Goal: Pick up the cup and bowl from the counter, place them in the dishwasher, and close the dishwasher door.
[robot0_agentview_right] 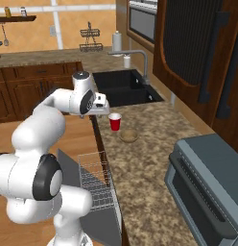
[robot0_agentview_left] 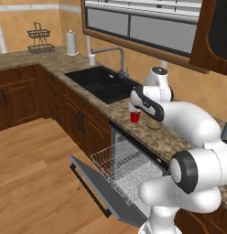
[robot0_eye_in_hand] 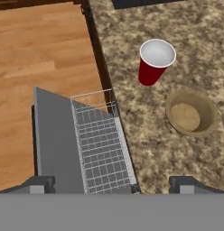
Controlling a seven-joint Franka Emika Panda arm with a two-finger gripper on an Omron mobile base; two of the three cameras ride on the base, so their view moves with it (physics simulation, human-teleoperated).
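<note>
Progress finding: nothing is yet loaded.

Taken left to right in the hand view, the dishwasher door (robot0_eye_in_hand: 53, 144) lies dropped open over the wooden floor (robot0_eye_in_hand: 41, 49), and the white wire rack (robot0_eye_in_hand: 102, 142) is drawn out above it with nothing in it. The dishwasher (robot0_agentview_left: 127, 171) itself sits under the front edge of the counter (robot0_eye_in_hand: 145, 144).

Next along, the cup (robot0_eye_in_hand: 154, 61) stands upright on the counter, a short way in from the front edge and near the sink (robot0_agentview_right: 123, 86). The bowl (robot0_eye_in_hand: 191, 113) rests just beside it, apart from it and farther from the sink, also upright and empty.

The gripper (robot0_agentview_right: 102, 106) hangs above the counter's front edge, near the cup but not touching it. Its two fingertips (robot0_eye_in_hand: 39, 186) rise wide apart at the bottom of the hand view with nothing between them, so the hand is released and carries nothing.

Judgement: the door and rack stand ready, and every handling step remains. Outstanding are grasping and racking the cup, grasping and racking the bowl, then raising the door shut. The cup appears the likelier first pick, being the closer to the gripper.
</note>
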